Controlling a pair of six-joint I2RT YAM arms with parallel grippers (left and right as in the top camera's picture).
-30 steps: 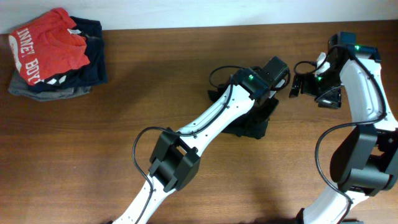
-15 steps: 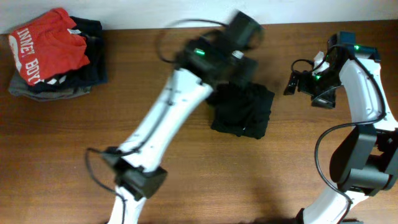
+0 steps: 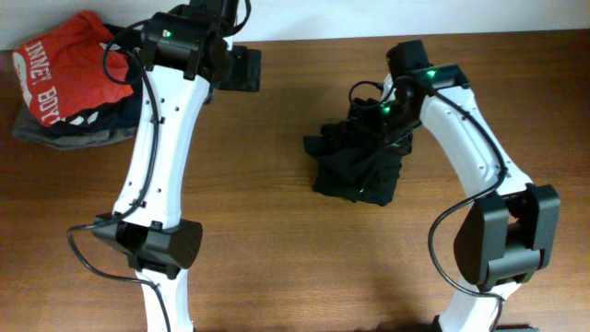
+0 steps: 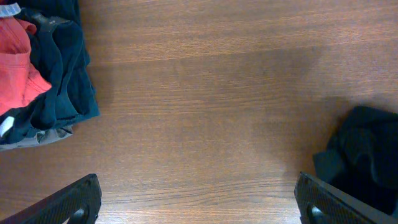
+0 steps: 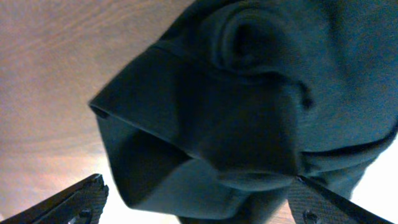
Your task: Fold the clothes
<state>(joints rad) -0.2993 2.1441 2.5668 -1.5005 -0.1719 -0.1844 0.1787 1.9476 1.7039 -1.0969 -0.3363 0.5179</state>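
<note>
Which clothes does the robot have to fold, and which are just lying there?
For the job:
- black top, bunched up on the table

Just lying about:
- red shirt, on top of the pile
- navy garment, under it
- grey garment, at the bottom

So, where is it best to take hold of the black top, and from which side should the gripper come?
Probably the flat flap that sticks out from the black top onto the table. The rest is a crumpled mound with rolled folds, no clean edge. The open right gripper hangs just above, so come straight down, jaws across the flap's edge.
</note>
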